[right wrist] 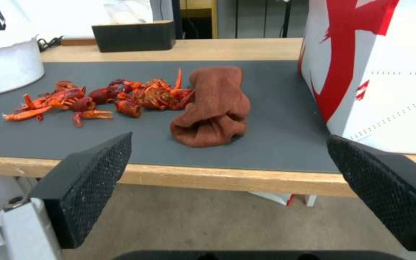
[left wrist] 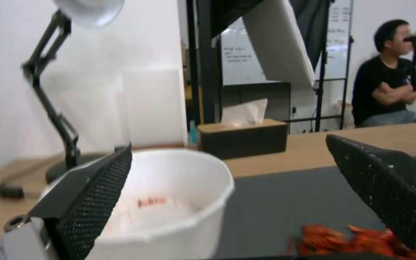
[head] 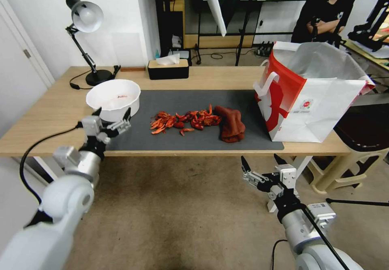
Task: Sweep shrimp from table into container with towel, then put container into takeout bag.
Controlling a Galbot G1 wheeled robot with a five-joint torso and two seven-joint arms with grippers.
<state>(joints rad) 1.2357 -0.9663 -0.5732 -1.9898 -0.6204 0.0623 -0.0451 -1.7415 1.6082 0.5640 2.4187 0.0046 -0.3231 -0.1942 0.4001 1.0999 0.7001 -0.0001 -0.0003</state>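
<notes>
Wood table runs across the middle of the head view, its grey mat under the shrimp and towel. At left, my left gripper hangs wide open and empty at the near wall of the bowl; closing off-centre, I judge, could tip it. Its inside is washed out; one small red fleck is all I can make out. At centre the shrimp lie scattered, the towel bunched against their right end; a sloppy sweep could push some off the near edge. Lower right, my right gripper waits open and empty below the table edge. At right, the bag stands upright, all of it in view.
</notes>
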